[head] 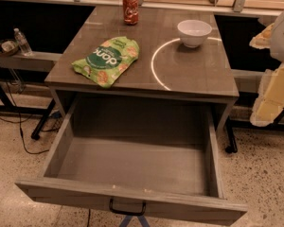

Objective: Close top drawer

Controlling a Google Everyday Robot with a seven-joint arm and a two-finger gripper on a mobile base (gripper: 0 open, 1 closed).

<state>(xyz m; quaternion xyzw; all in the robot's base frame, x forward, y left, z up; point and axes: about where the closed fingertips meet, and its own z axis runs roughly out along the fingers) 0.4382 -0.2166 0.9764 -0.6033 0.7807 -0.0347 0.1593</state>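
The top drawer (132,164) is a wide, deep grey wood-grain drawer. It stands pulled far out of the cabinet toward the camera, and its inside is bare. Its flat front panel (75,197) runs along the bottom of the view, with a small black bar handle (127,208) at its middle. My gripper (273,94) shows as pale yellow and white parts at the right edge of the view. It is raised, to the right of the cabinet, and well apart from the drawer and its handle. It holds nothing that I can see.
On the cabinet top (199,74) lie a green snack bag (106,60), a white bowl (194,32) and a red soda can (130,8). A water bottle (22,41) stands on a low shelf at the left. Cables and black stand legs (40,126) are on the speckled floor.
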